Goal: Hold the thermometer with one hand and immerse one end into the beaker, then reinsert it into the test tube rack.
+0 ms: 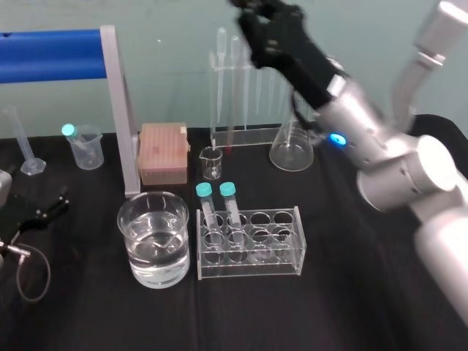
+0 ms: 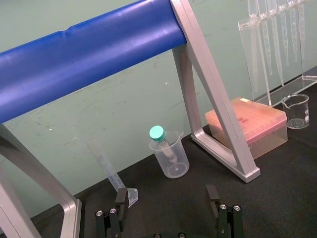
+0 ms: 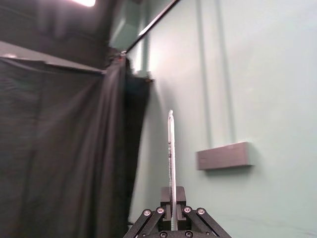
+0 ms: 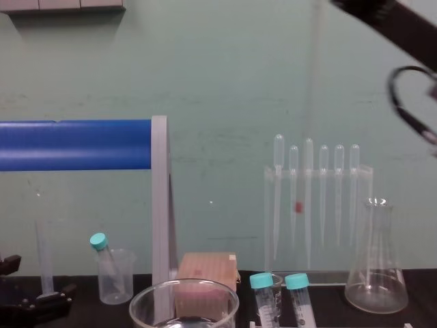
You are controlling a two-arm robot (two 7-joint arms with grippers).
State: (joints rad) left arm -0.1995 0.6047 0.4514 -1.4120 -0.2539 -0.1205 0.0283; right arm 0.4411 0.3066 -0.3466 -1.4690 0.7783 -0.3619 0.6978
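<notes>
head view: the beaker [image 1: 123, 227], part full of clear water, stands left of the tube rack [image 1: 248, 269] holding two teal-capped tubes [image 1: 228, 191]; the right gripper [image 1: 257, 22] is high at the far side. left wrist view: the left gripper [image 2: 167, 194] is just above the desk [image 2: 277, 188], jaws spread. right wrist view: jaws pinch the thermometer [image 3: 171, 148], its scale marks too fine to read. chest view: its red tip hangs before the pipette stand [image 4: 369, 191].
</notes>
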